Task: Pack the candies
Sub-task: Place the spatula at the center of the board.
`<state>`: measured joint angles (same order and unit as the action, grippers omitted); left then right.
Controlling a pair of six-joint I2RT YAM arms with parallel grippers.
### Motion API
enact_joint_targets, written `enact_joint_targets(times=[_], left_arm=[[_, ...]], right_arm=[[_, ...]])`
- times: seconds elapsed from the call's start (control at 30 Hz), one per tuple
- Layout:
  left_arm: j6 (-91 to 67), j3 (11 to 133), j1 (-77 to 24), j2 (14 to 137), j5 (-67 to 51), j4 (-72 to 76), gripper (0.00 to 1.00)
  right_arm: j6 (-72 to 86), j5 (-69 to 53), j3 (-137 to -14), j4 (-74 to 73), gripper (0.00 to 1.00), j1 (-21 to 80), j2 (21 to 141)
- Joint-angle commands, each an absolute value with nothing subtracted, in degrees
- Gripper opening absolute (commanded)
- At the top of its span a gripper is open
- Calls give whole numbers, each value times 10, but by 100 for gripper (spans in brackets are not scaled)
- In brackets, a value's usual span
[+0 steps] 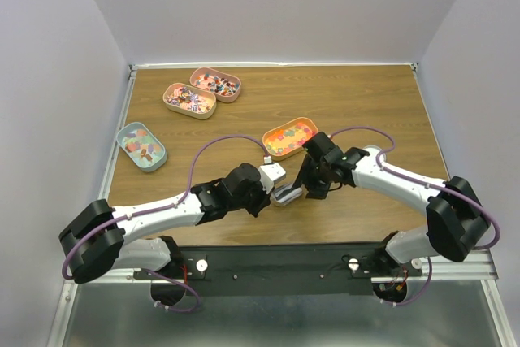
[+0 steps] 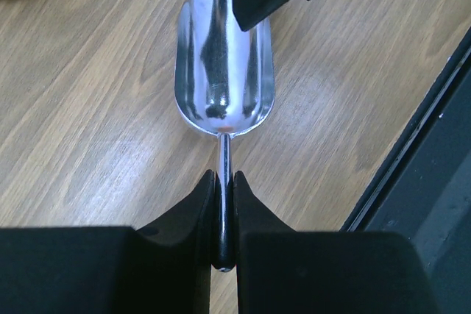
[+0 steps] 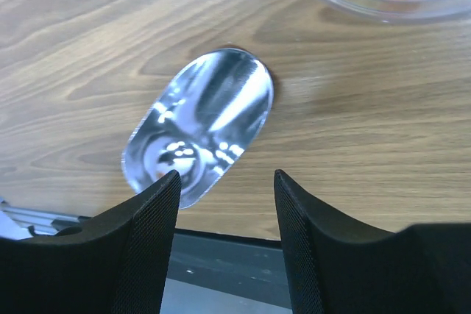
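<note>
I'm working in a robot lab test cell. My wood-grain table (image 1: 366, 103) is boxed in by plain pale walls (image 1: 284, 6) on the left, right and far sides. A metal frame (image 1: 114, 156) edges it. My left arm (image 1: 154, 215) and right arm (image 1: 398, 180) bolt to a black mounting bar (image 1: 276, 262) at the near edge, and purple cables (image 1: 219, 142) loop loose.

From above and behind the arms you look down on the whole surface (image 1: 341, 103). Close in, you look past the left gripper (image 2: 224, 182) and right gripper (image 3: 227, 182) onto one shared scoop (image 2: 224, 64).
</note>
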<state>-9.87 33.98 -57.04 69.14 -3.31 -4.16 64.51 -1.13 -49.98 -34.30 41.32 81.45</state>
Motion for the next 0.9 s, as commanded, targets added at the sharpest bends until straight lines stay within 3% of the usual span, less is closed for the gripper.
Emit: enact_joint_targets(times=[0.0, 0.5, 0.57, 0.63, 0.7, 0.73, 0.77, 0.87], left_arm=[[-98, 352, -573, 695, -20, -38, 0], [-98, 359, -575, 693, -20, -40, 0], [-98, 359, -575, 694, -20, -40, 0], [-98, 360, -577, 692, -20, -44, 0], [-98, 359, -577, 683, -20, -50, 0], [-98, 357, -577, 678, -20, -52, 0], [-98, 357, -577, 673, -20, -53, 0], [-98, 358, -577, 650, -20, -74, 0]], right_arm=[[654, -13, -508, -341, 61, 419, 831], [693, -100, -466, -235, 50, 439, 896], [697, -95, -464, -228, 41, 440, 903], [703, -87, -464, -227, 24, 440, 905], [708, -79, -461, -228, 15, 440, 900], [711, -70, -455, -228, 6, 440, 896], [715, -64, -451, -228, 1, 440, 892], [732, -38, -437, -230, 1, 440, 871]])
